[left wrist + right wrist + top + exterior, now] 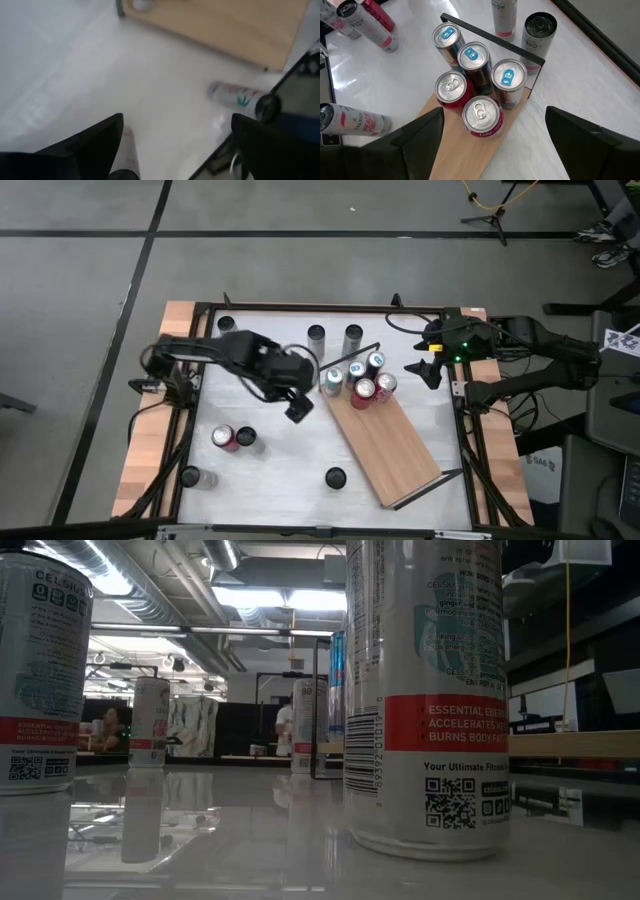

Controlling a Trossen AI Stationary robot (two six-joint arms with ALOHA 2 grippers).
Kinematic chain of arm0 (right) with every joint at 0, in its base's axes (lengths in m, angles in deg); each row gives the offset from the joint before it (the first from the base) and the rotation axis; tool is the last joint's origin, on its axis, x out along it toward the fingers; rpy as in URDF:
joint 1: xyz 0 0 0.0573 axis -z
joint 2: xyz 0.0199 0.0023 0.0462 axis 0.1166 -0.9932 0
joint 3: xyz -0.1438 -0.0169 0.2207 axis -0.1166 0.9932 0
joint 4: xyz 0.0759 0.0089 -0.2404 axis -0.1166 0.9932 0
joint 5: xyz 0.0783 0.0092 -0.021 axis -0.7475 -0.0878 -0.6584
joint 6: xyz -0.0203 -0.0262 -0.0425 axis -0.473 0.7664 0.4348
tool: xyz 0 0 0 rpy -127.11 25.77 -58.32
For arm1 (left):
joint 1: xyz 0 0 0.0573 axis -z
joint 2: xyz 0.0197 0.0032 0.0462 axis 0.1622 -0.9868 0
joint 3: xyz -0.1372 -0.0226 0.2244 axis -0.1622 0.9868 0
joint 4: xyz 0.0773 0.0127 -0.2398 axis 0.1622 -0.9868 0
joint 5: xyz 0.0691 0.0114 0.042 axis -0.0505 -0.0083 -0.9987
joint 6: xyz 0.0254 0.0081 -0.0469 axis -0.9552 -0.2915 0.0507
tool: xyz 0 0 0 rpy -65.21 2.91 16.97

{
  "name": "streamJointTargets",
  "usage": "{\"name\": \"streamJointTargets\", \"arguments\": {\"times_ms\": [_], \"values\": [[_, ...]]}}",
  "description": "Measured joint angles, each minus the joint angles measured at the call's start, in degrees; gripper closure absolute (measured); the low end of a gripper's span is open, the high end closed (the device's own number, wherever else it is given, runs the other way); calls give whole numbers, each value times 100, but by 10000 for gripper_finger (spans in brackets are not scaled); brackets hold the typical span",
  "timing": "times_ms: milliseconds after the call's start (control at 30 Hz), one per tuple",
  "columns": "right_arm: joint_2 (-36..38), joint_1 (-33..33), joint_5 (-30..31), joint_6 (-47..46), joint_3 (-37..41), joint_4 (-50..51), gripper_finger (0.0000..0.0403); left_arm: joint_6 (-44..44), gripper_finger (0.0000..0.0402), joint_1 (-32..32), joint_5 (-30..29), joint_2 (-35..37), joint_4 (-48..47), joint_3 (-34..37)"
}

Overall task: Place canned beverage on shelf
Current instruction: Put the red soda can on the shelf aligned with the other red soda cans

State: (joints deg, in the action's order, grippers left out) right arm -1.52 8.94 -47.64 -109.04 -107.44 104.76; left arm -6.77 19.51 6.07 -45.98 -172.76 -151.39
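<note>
Shelf (390,442): light-wood board lying diagonally on the white worktop (270,475), right of centre; black wire rail at each short end.
Cans on shelf (479,87): five upright, clustered at the shelf's far end against the rail; three blue-tabbed, two red.
Loose cans (232,438): a pair near the worktop's left edge; others upright along the far and near edges.
Left gripper (300,406): over mid-worktop, just left of the shelf's far end, fingers spread wide, empty.
Right gripper (424,369): near the right edge, beside the cluster, fingers wide apart, empty.
</note>
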Motion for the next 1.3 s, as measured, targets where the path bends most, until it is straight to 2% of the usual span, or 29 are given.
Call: {"name": "streamJointTargets", "arguments": {"times_ms": [167,333,500,767,933,1167,1300], "values": [[0,1,1,0,0,2,66,641,39,154,-335,398,-2,-1],[0,2,0,0,2,2,66,888,39,311,-255,678,19,182],[-1,1,2,0,2,4,66,1873,39,439,379,1386,6,1397],[0,2,2,0,2,11,66,4245,39,1226,770,2569,-9,3352],[0,1,2,0,2,11,66,5424,39,1772,821,2855,-6,3990],[0,2,1,-1,2,9,66,6717,39,2183,872,2894,5,4710],[0,0,1,-2,2,4,66,7012,39,2264,878,2892,168,5042]]}}
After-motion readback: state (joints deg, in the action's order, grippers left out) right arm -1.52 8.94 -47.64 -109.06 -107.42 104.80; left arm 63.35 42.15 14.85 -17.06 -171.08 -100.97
